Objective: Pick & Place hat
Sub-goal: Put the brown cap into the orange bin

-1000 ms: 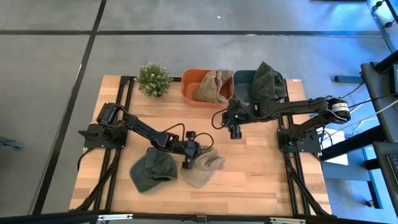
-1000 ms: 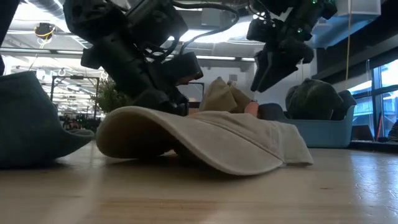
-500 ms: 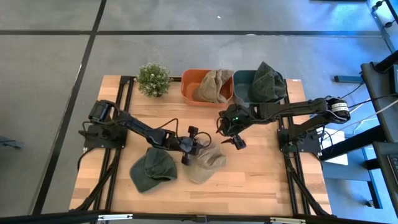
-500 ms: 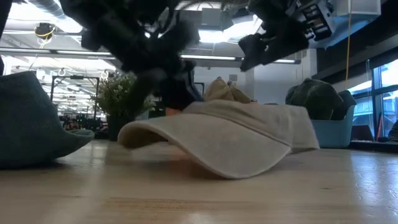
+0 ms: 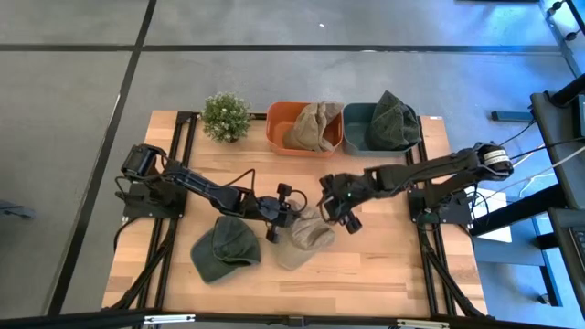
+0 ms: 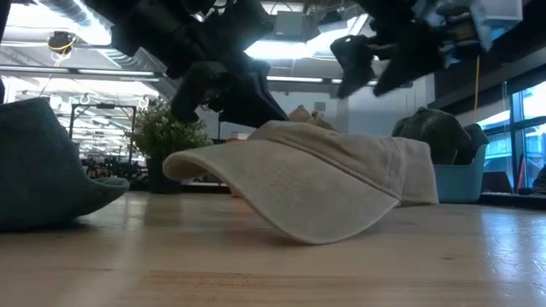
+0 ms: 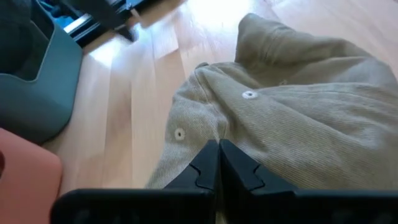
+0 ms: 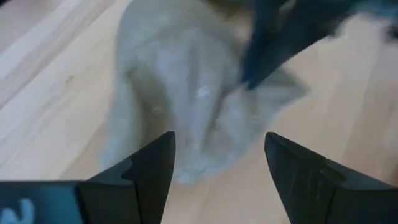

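Observation:
A tan cap lies near the middle of the table, its curved brim resting on the wood. My left gripper is shut on the cap's crown on its left side. My right gripper hovers open just right of and above the cap; in the right wrist view its fingers stand apart over the tan cap. A green cap lies flat to the left of the tan one. My left gripper pinches a fold of the tan cap's crown between its two fingers, close to an eyelet. The fingers come slanting down from the table's left. The crown is drawn up at the hold while the brim stays on the table.
At the far edge stand a potted plant, an orange bin holding a tan hat, and a teal bin holding a green hat. Bare wood lies along the near edge and right of the tan cap.
My left gripper has moved a little toward the table's right and far edge, dragging the tan cap with it and raising its crown. My right gripper has come toward the near edge, from beside the bins to just over the cap.

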Controlling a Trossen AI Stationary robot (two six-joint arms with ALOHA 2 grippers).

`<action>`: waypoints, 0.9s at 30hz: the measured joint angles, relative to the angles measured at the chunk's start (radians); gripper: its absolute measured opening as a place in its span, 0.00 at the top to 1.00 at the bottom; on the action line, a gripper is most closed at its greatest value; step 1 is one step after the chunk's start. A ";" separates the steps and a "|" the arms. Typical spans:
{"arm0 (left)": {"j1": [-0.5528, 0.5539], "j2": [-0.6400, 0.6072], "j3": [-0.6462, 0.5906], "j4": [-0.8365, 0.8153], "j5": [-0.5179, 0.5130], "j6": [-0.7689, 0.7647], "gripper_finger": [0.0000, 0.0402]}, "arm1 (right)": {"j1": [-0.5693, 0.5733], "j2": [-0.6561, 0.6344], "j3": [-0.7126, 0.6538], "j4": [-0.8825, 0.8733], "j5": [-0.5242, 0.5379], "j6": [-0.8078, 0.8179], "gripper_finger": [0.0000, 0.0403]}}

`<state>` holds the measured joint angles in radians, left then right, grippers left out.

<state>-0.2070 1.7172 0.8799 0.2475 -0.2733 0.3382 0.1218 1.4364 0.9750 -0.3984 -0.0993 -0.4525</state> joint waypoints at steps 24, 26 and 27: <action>0.054 0.010 0.002 -0.075 0.059 -0.036 0.99 | 0.039 0.156 -0.426 0.747 0.124 0.007 0.39; 0.061 0.010 0.002 -0.073 0.070 -0.045 0.99 | 0.039 0.192 -0.417 0.750 0.124 0.007 0.39; 0.062 0.010 0.002 -0.071 0.076 -0.045 0.99 | 0.038 0.209 -0.415 0.756 0.124 0.007 0.39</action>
<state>-0.1454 1.7267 0.8814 0.1761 -0.1975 0.2932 0.1599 1.6453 0.5602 0.3577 0.0246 -0.4454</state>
